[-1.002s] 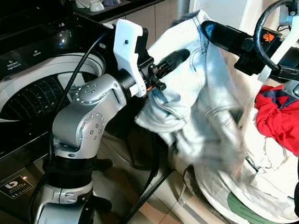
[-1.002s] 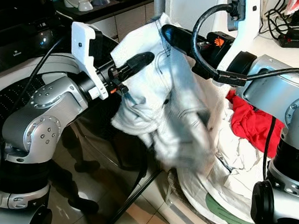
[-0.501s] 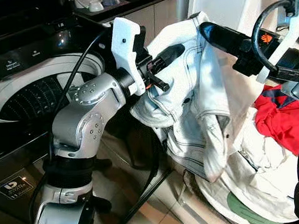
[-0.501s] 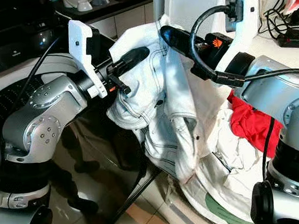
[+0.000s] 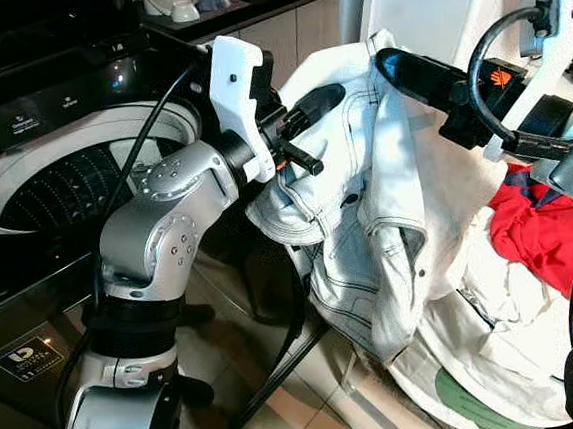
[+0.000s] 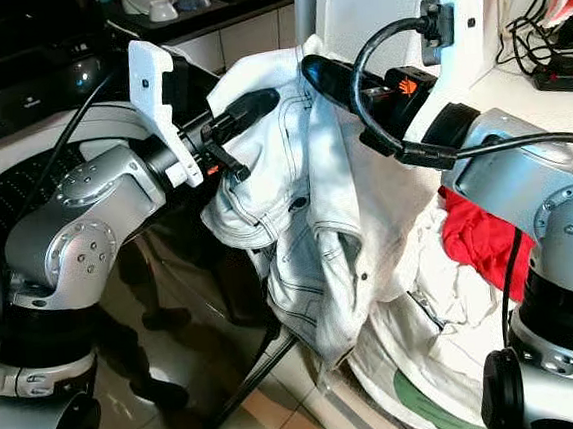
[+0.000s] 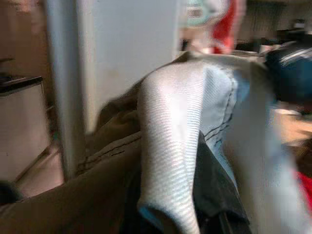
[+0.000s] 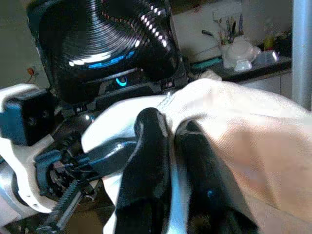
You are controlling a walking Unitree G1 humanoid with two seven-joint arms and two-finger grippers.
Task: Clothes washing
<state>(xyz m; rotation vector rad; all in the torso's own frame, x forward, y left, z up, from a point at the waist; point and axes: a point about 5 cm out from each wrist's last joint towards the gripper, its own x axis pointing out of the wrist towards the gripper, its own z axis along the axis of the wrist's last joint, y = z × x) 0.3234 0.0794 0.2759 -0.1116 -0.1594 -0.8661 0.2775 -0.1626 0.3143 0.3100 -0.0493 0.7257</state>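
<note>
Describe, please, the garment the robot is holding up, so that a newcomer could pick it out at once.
Start at the open top-loading washing machine. To its right, both grippers hold up pale denim jeans over a laundry heap. The left gripper and right gripper pinch the top edge. Dark contrast stitching separates the jeans from the red garment and white laundry below.

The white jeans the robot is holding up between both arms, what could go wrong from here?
1. The white jeans hang long below both grips, and the washer drum sits off to the robot's left. The trailing hem could drag over the laundry bag or catch on the washer rim.
2. The right gripper pinches only a fold at the top edge, so the fabric might slip out.
3. The left gripper has cloth draped over its fingers, which may snag on release.
</note>
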